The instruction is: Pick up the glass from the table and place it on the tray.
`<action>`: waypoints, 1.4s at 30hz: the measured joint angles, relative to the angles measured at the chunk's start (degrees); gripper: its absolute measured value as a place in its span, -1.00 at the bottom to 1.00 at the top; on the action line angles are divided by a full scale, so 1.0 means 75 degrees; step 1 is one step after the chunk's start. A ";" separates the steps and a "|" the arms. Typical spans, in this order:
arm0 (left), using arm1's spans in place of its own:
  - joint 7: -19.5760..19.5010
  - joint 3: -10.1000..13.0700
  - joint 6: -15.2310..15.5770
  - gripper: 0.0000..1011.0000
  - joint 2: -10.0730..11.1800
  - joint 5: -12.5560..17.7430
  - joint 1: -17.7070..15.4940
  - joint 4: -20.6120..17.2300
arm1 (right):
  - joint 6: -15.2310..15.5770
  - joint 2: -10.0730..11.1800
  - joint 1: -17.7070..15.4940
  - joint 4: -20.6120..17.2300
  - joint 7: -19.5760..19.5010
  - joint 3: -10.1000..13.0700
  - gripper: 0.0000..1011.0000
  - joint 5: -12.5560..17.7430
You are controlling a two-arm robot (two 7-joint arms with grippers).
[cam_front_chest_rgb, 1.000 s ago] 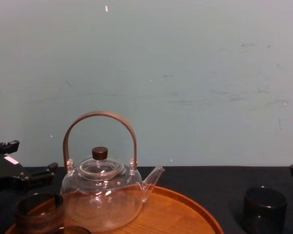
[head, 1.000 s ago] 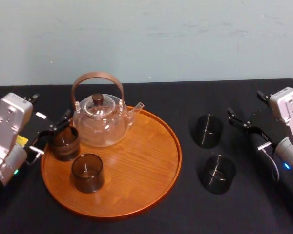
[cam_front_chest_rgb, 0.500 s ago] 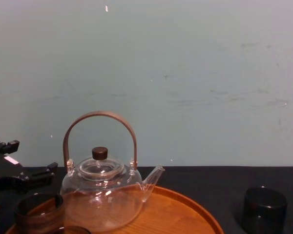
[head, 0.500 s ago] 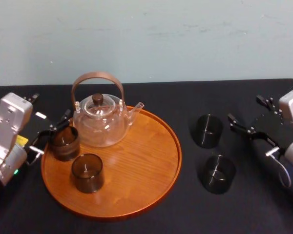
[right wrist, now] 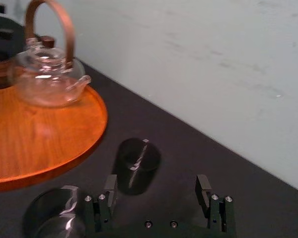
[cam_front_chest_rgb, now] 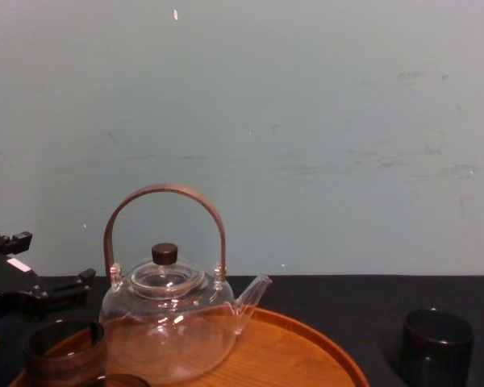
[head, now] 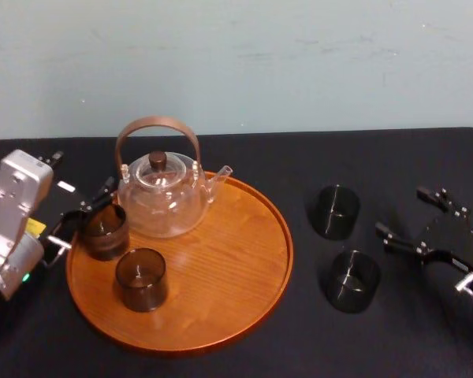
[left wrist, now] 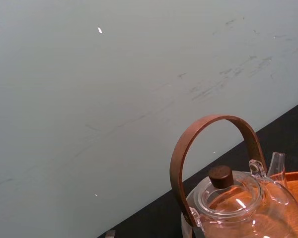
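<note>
Glass (head: 351,280) stands upright, mouth up; right gripper (head: 398,210) beside it, fingers (head: 402,242) apart.

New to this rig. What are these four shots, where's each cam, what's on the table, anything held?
It's a two-armed robot at a black table. Views: a head camera looking down, a chest camera looking across, and one camera on each wrist. A tray carries a teapot and two glasses; two more glasses stand on the table to its right. The left tool sits open beside the rear tray glass. The right tool is open and empty by the table glasses.
</note>
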 joint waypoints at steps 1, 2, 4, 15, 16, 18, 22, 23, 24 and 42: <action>0.0000 0.0000 0.0000 0.98 0.0000 0.0000 0.0000 0.0000 | 0.0014 0.0045 -0.0053 -0.0037 0.0068 0.0026 0.98 0.0036; 0.0000 0.0000 0.0000 0.98 0.0000 0.0000 0.0000 0.0000 | 0.0033 0.0086 -0.0100 -0.0070 0.0141 0.0049 0.98 0.0075; 0.0000 0.0000 0.0000 0.98 0.0000 0.0000 0.0000 0.0000 | 0.0115 0.0219 -0.0238 -0.0161 0.0365 0.0121 0.98 0.0214; 0.0000 0.0000 0.0000 0.98 0.0000 0.0000 0.0000 0.0000 | 0.0338 0.0643 -0.0631 -0.0350 0.1418 0.0276 0.98 0.0597; 0.0000 0.0000 0.0000 0.98 0.0000 0.0000 0.0000 0.0000 | 0.0365 0.0663 -0.0642 -0.0349 0.1533 0.0276 0.98 0.0611; 0.0000 0.0000 0.0000 0.98 0.0000 0.0000 0.0000 -0.0001 | 0.0396 0.0678 -0.0643 -0.0335 0.1654 0.0273 0.98 0.0619; 0.0000 0.0000 0.0000 0.98 0.0000 0.0000 0.0000 -0.0001 | 0.0503 0.0697 -0.0630 -0.0285 0.1916 0.0227 0.98 0.0617; 0.0000 0.0000 0.0000 0.98 0.0000 0.0000 0.0000 0.0000 | 0.0559 0.0698 -0.0622 -0.0262 0.1991 0.0210 0.98 0.0613; 0.0000 0.0000 0.0000 0.98 0.0000 0.0000 0.0000 0.0000 | 0.0589 0.0696 -0.0618 -0.0249 0.2023 0.0203 0.98 0.0611; 0.0000 0.0000 0.0000 0.98 0.0000 0.0000 0.0000 0.0000 | 0.1021 0.0302 -0.0369 0.0076 0.2359 0.0104 0.98 0.0273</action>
